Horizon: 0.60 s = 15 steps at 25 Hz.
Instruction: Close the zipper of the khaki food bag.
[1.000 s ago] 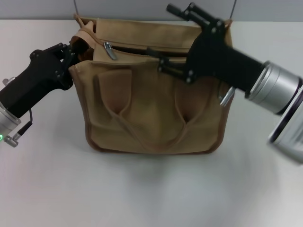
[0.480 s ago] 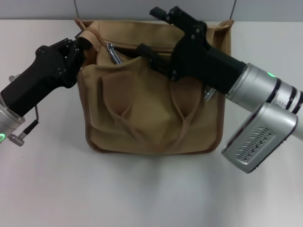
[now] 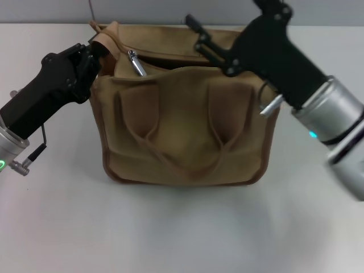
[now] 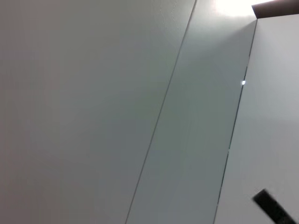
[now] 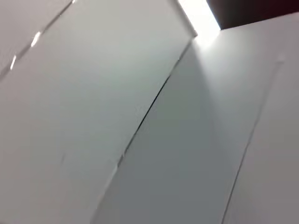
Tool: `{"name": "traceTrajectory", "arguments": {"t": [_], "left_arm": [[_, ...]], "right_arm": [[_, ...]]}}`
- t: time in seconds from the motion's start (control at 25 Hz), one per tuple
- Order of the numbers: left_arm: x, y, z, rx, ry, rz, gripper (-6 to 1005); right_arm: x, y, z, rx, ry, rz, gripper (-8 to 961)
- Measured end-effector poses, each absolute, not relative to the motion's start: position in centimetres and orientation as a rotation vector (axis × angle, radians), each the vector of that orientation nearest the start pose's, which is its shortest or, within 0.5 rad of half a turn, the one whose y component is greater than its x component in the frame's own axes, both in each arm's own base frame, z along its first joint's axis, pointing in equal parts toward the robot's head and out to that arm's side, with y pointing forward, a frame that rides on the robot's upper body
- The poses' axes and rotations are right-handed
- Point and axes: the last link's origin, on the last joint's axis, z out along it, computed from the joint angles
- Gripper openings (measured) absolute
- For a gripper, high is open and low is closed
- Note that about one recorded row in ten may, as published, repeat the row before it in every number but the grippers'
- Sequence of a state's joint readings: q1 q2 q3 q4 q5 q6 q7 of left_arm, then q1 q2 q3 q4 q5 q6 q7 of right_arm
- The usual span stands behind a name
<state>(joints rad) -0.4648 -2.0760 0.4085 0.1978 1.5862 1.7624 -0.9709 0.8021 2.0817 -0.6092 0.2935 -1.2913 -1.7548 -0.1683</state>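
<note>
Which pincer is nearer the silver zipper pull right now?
The left. The left pincer is at the bag's left top corner, just beside the pull tab; the right pincer hovers above the bag's top edge, farther along toward its right end.

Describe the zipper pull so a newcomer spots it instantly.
Find the khaki food bag standing mid-table. Along its open top, near the corner where the left gripper sits, lies the pull tab. It is small, shiny silver metal, unlike the khaki cloth and tan handles around it.
</note>
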Motion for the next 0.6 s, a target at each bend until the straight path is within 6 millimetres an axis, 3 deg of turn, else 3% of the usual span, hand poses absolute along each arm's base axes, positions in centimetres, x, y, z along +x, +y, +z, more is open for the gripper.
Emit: {"name": "traceTrajectory", "arguments": {"t": [0.12, 0.2, 0.24, 0.32, 0.4, 0.56, 0.6], "left_arm": [[-26.6, 29.3, 0.8, -2.109, -0.556, -1.451, 29], [-26.6, 29.3, 0.8, -2.108, -0.555, -1.451, 29], [-26.6, 29.3, 0.8, -2.108, -0.555, -1.451, 29], [-26.6, 29.3, 0.8, -2.109, -0.554, -1.452, 30], [-26.5, 29.3, 0.8, -2.113, -0.553, -1.453, 31], [-26.5, 29.3, 0.7, -2.117, -0.552, -1.454, 32], [-26.4, 29.4, 0.7, -2.118, -0.552, -1.456, 32]], "right_arm": [[16.8, 31.7, -4.5, -1.976, -0.242, 1.339, 740], [17.5, 32.4, -2.1, -2.17, -0.073, 1.524, 740], [17.5, 32.4, -2.1, -2.17, -0.073, 1.524, 740], [17.4, 33.0, -0.8, -2.332, 0.06, 1.577, 740], [16.7, 33.6, 0.4, -2.555, 0.246, 1.567, 740], [15.5, 33.8, 0.9, -2.743, 0.401, 1.5, 740], [14.7, 34.0, 0.8, -2.837, 0.566, 1.439, 740]]}}
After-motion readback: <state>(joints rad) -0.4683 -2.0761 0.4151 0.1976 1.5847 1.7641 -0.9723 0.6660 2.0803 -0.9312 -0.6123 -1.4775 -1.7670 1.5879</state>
